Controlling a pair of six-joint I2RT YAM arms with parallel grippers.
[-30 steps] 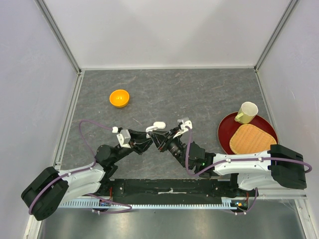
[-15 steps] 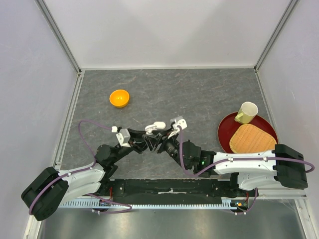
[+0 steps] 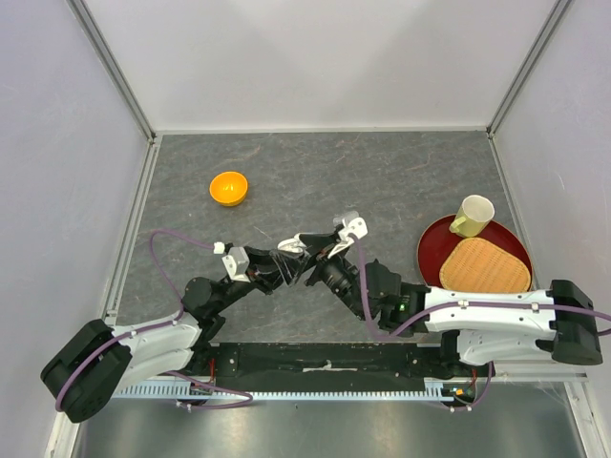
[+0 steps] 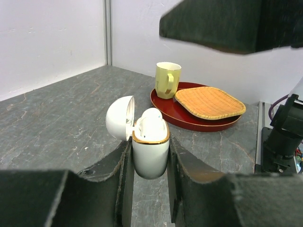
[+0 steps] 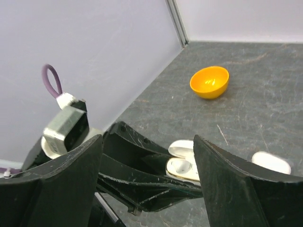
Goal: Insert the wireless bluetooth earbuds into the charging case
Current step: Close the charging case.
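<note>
Charging case (image 4: 150, 153): where is it?
— Pinched upright between the left fingers (image 4: 116, 189), lid open, a white earbud (image 4: 151, 118) showing inside.
— The right fingers (image 5: 61, 179)?
— Spread wide, over the case. Beyond the left fingers, a yellow cup (image 4: 167, 80) and woven mat (image 4: 209, 101) sit on a red tray (image 4: 189, 124).

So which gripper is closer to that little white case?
Left. The left gripper is clamped on the open charging case; the right gripper is opening and lifting away from it.
</note>
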